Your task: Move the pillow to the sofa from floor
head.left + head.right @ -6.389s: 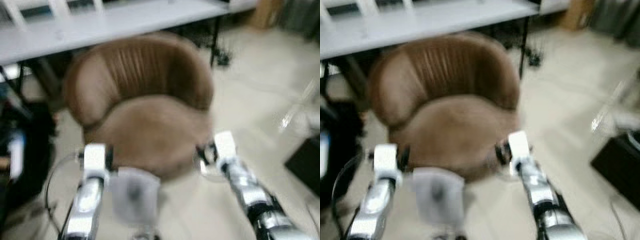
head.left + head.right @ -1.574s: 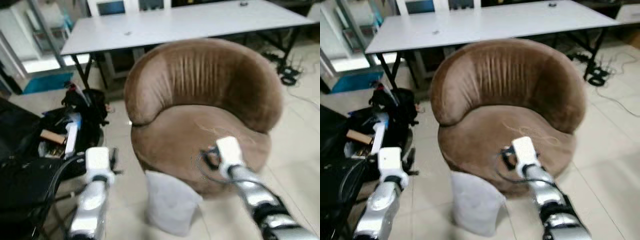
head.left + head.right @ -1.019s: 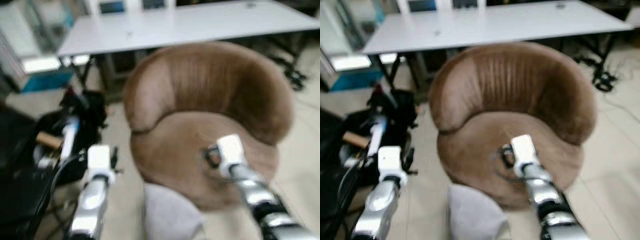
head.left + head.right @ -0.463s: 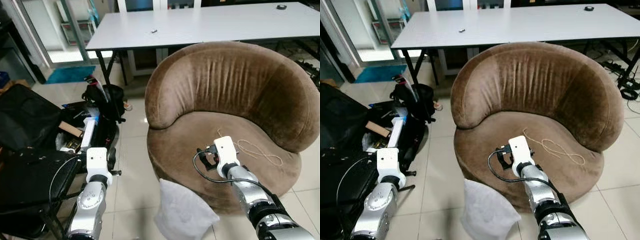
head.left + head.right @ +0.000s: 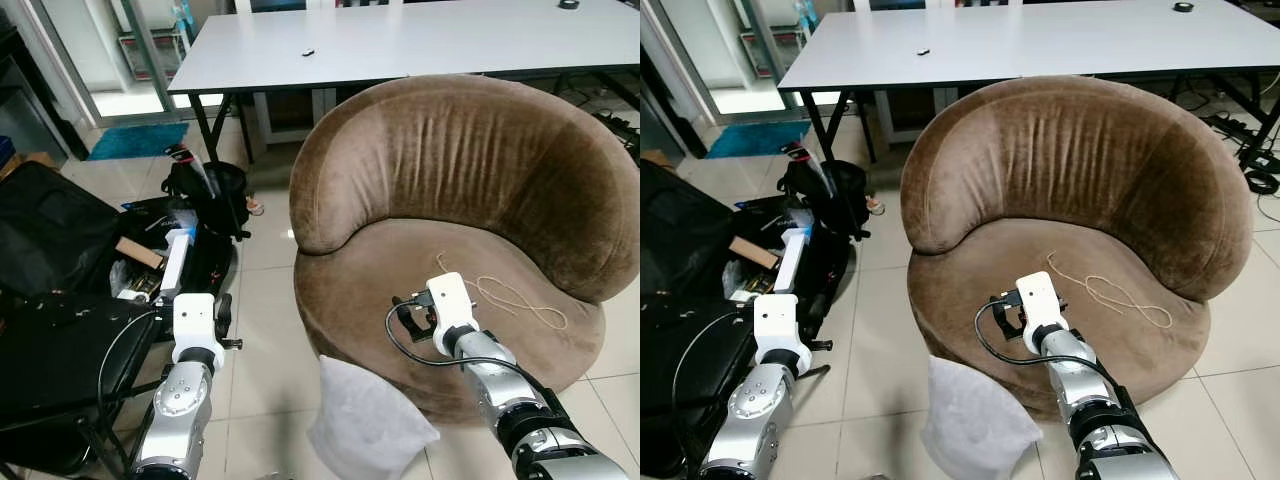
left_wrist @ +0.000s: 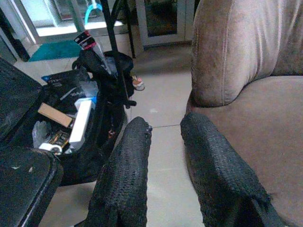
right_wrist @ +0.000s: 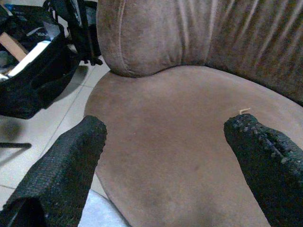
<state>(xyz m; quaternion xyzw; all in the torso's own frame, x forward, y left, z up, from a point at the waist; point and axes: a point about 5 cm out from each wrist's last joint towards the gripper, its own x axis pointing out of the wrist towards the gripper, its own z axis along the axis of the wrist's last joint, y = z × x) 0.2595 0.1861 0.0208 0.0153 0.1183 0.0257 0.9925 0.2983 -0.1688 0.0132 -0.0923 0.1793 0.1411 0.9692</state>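
Pillow stood on tiled floor, touching brown sofa. Right gripper hovered over seat, fingers wide apart. Left gripper beside sofa, fingers slightly apart.

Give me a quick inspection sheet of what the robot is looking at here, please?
Surface: pale tiled floor.
Job's things: white pillow on the floor against the front of the brown sofa.
Clutter: thin string on the seat; open black bags with items.
Grippers: left gripper slightly open, empty; right gripper wide open over the seat.
Cables: black cable at the right wrist.
Surroundings: white table behind the sofa.
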